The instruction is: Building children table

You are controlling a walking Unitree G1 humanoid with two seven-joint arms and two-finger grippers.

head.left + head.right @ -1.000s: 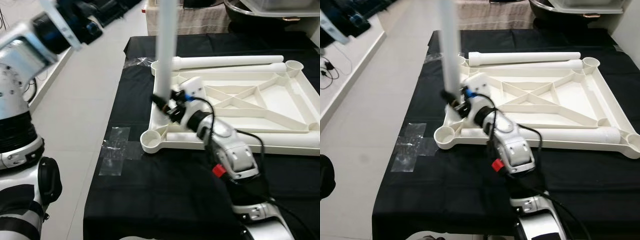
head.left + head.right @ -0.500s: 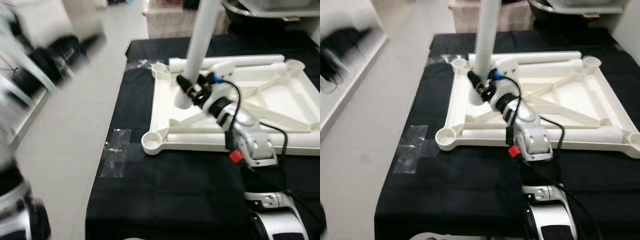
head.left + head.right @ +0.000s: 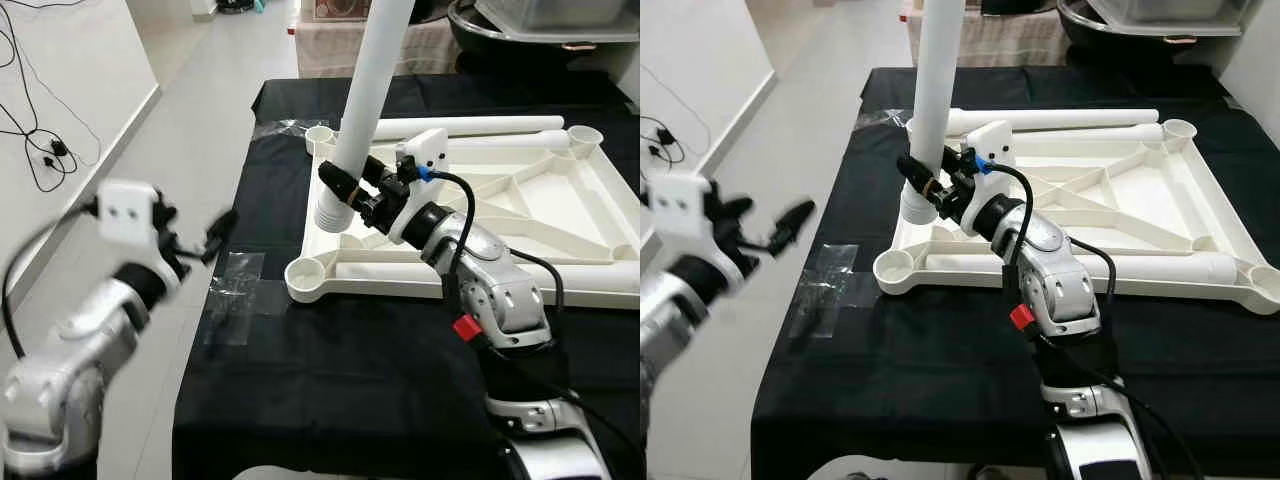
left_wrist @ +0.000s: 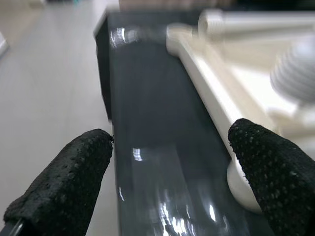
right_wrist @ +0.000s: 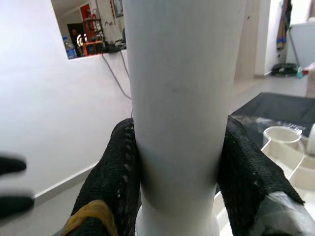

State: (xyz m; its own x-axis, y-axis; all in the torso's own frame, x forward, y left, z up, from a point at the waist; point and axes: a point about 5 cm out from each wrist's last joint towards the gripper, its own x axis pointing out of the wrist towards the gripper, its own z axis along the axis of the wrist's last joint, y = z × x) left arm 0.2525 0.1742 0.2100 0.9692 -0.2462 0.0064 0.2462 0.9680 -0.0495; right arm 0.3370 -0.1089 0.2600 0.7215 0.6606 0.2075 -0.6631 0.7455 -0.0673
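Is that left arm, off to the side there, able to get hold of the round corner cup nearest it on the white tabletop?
Probably yes. The left gripper hangs open beside the black table, with bare cloth between it and the corner socket. The right gripper holds the leg farther back.

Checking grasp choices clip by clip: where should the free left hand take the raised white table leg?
On the smooth shaft of the table leg above the right hand, coming from the robot's left, where the open left hand waits. The threaded end below must stay free for the corner socket.
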